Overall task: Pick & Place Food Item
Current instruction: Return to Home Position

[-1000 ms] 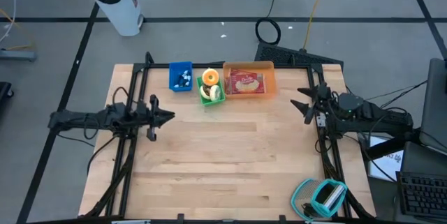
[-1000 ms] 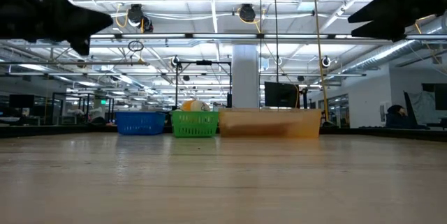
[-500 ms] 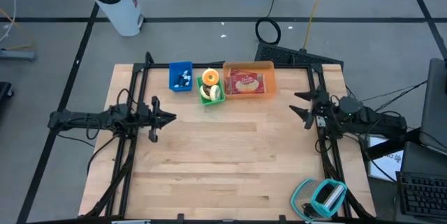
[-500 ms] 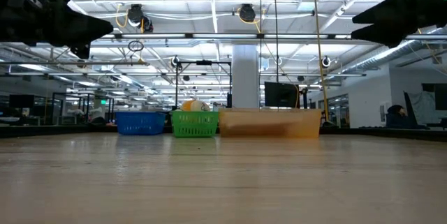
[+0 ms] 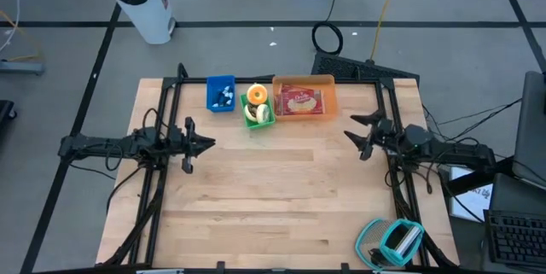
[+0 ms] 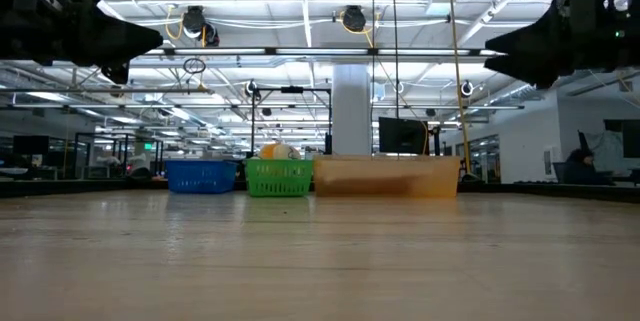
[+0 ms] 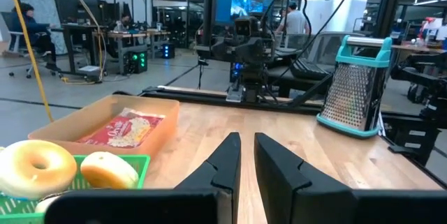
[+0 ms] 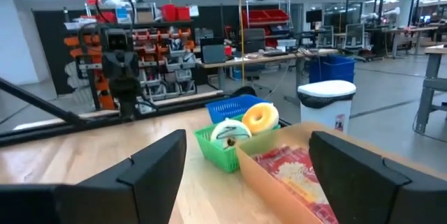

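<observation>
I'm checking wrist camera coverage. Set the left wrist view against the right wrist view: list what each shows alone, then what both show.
Left wrist only: the left pincer, shut to a slit; a box grater upright on the table; the right arm beyond.
Right wrist only: the right pincer, open wide; a blue basket; a white cylinder on the floor; the left arm beyond.
Both: the orange bin holding a red popcorn bag, and the green basket with doughnuts.
</observation>
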{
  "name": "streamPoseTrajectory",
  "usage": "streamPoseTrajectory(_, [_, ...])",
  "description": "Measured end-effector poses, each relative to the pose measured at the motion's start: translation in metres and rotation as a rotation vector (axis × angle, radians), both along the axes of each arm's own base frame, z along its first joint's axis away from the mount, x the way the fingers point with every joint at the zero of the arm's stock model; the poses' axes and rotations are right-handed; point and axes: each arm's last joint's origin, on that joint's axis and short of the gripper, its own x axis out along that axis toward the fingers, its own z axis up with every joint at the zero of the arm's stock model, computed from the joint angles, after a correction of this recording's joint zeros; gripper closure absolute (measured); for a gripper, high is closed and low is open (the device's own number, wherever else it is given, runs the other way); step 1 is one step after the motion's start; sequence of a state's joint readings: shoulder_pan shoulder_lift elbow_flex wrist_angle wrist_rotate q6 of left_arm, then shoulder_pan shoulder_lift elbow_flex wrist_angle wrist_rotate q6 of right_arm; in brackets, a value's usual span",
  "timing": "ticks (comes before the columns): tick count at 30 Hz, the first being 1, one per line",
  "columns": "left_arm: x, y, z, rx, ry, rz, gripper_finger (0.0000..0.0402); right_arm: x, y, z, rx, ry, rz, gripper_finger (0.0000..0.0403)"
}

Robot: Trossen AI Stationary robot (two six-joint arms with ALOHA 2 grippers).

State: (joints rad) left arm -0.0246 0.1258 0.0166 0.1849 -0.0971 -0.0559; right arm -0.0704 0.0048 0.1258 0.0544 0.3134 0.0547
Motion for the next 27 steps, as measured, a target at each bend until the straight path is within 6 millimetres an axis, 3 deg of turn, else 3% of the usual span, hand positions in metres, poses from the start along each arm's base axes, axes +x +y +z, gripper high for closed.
streamPoseTrajectory(6, [0.0,0.0,0.0,0.0,0.0,0.0,0.036,0.002,0.0,-0.006,0.018,-0.069,0.007,0.0114])
streamPoseTrajectory(16, [0.0,0.0,0.0,-0.001,0.001,0.0,0.036,0.004,0.0,-0.015,-0.066,0.058,0.001,0.0114])
streamPoseTrajectory(27, [0.0,0.0,0.0,-0.001,0.001,0.0,0.036,0.004,0.0,-0.015,-0.083,0.067,-0.001,0.0113])
